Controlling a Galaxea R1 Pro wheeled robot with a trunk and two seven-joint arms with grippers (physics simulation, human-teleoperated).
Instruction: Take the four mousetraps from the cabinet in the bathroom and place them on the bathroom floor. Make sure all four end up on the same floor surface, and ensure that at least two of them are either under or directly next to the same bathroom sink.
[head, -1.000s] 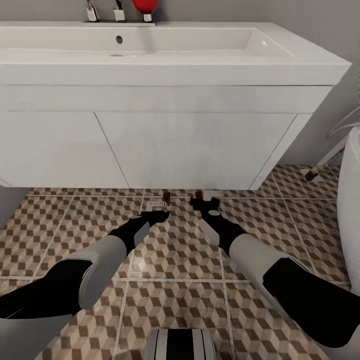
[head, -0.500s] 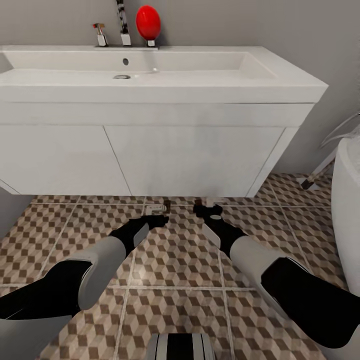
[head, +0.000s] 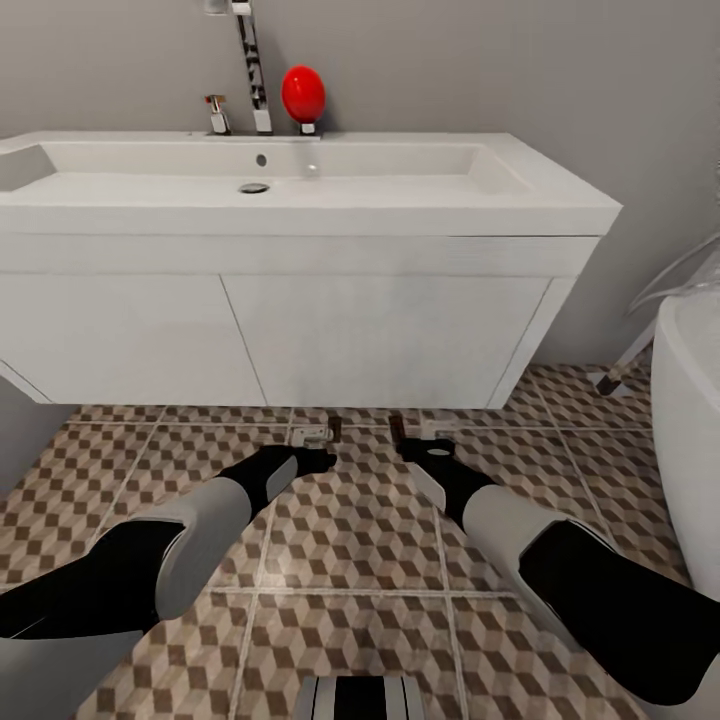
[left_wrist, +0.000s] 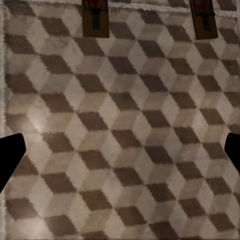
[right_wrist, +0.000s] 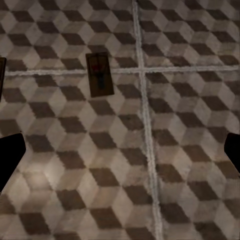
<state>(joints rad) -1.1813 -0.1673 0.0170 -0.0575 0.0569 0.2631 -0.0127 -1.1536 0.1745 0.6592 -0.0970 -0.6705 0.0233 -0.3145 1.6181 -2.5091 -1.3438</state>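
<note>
Small dark mousetraps (head: 335, 428) (head: 397, 425) lie flat on the cube-pattern bathroom floor (head: 350, 540), right in front of the white vanity under the sink (head: 300, 190). The pale small pieces (head: 312, 434) (head: 432, 428) beside them are parts of my grippers. My left gripper (head: 312, 460) hovers just short of the left trap, my right gripper (head: 430, 452) just short of the right trap. In the left wrist view, two brown traps (left_wrist: 96, 17) (left_wrist: 202, 17) lie beyond the open left gripper (left_wrist: 120, 155). The right wrist view has one trap (right_wrist: 100, 74) beyond the open right gripper (right_wrist: 120, 155). The cabinet is out of view.
A chrome tap (head: 250, 70) and a red ball-like object (head: 303, 95) stand at the back of the basin. A white bathtub (head: 690, 420) borders the floor on the right, with a slanted leg (head: 620, 365) behind it. The grey wall runs behind the vanity.
The whole head view has shifted: the sink sits lower in the picture and more of the tap shows. Arms and traps keep the same places relative to each other, except that the right gripper has moved a little to the right.
</note>
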